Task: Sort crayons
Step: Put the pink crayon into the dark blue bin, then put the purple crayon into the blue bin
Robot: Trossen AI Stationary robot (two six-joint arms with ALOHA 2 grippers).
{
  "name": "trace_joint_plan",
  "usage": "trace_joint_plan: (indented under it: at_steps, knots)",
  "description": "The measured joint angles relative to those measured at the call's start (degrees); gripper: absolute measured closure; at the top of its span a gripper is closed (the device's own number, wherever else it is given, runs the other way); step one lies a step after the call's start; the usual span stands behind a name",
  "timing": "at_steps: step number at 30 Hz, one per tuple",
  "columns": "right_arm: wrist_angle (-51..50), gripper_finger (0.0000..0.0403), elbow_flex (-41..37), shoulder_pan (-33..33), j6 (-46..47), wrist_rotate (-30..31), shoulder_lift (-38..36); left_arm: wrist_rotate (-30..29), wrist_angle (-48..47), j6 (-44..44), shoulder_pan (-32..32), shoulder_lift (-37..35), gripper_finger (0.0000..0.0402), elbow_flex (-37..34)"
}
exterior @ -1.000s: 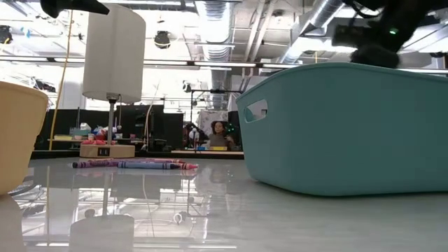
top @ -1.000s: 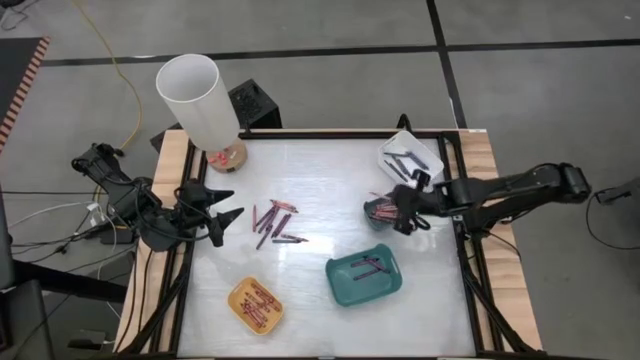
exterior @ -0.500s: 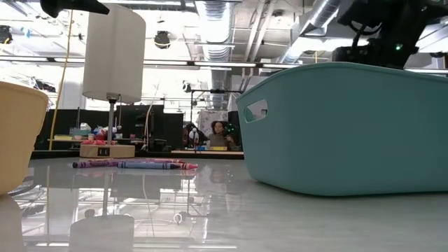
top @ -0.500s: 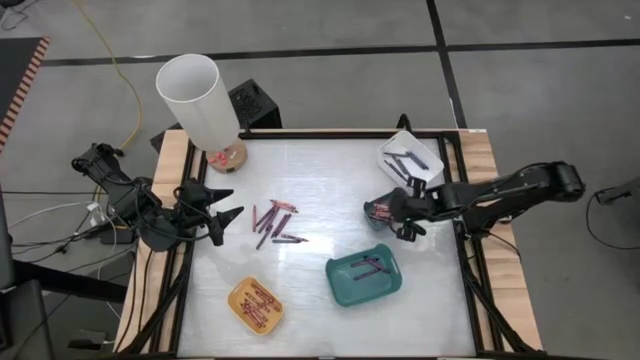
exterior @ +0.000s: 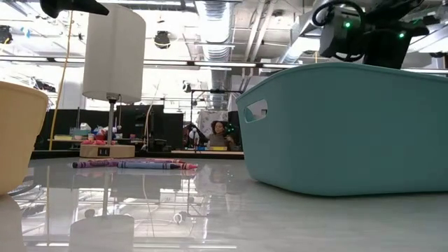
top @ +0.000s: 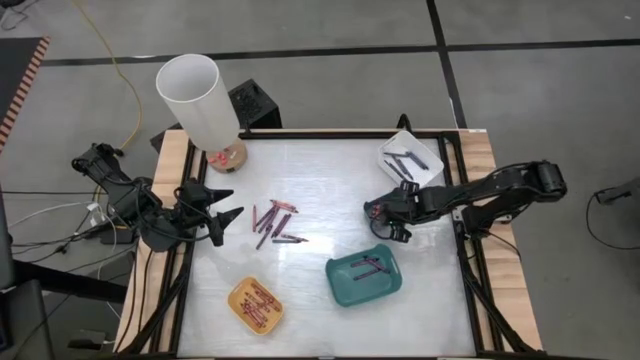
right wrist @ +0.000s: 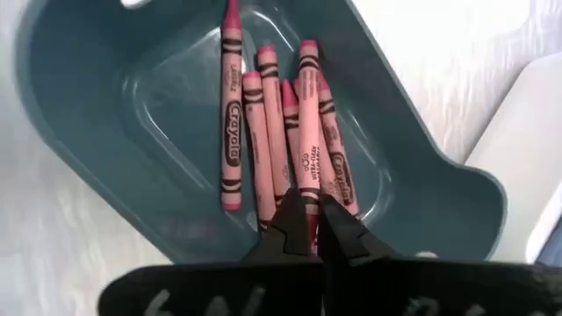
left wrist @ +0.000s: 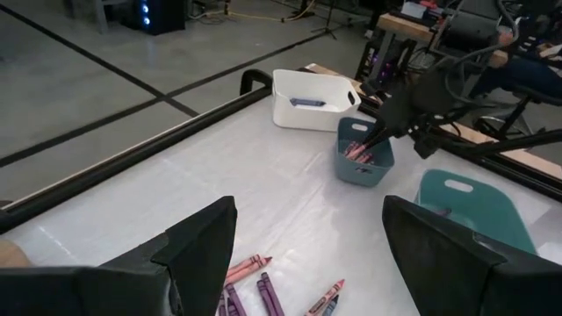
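Dark left arm: reaches in high from the left edge of the high view; left gripper [top: 222, 213] hangs at the table's left side with fingers spread wide, nothing between them.
Loose crayons [top: 273, 224]: a small scatter on the white table [top: 320, 170], centre-left of the high view, just right of the left gripper and not touching it.
Yellow tray [top: 256, 305]: lower left of the table, crayons inside.
Teal tray [top: 364, 277]: lower centre-right, a few dark crayons inside.
Small blue-grey tray [right wrist: 105, 132]: centre-right, holds pink crayons [right wrist: 290, 132] side by side.
Right arm: stretched leftward from the right edge, elbow raised; right gripper [right wrist: 307, 230] sits over the blue-grey tray, fingers pressed together; whether they pinch a pink crayon cannot be told.
White tray [top: 412, 157]: upper right corner, dark crayons inside.
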Motion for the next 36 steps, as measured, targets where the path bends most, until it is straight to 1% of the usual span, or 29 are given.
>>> trace_joint_plan:
  at_steps: [13, 17, 22, 24, 27, 31, 36]
  knots:
    - [-0.4, 0.033, 0.8, 0.0, 0.2, 0.1, -0.6, 0.1, 0.0, -0.3, 0.0, 0.0, 0.0126, 0.0]
    - [-0.9, 0.0312, 5.0, 0.1, -1.1, 0.1, -0.6, 0.2, 0.0, -0.6, 0.0, 0.0, 0.0126, 0.0]
    - [-0.3, 0.0301, 14.7, 0.1, -4.1, 0.1, -0.6, 0.2, 0.0, -0.6, 0.0, 0.0, 0.0126, 0.0]
    - [3.8, 0.03, 18.1, 0.2, -4.9, -0.3, -0.6, 0.2, 0.0, -0.6, 0.0, 0.0, 0.0126, 0.0]
    - [13.8, 0.03, 20.7, 0.9, -7.6, -2.4, -0.6, 0.2, 0.0, -0.6, 0.0, 0.0, 0.0126, 0.0]
    - [26.7, 0.03, 21.1, 2.9, -12.9, -4.2, 1.1, 0.3, 0.0, -0.6, 0.0, 0.0, 0.0126, 0.0]
    - [38.2, 0.03, 21.1, 5.2, -18.4, -4.2, 7.1, 0.4, -0.1, -0.6, 0.0, 0.0, 0.0126, 0.0]
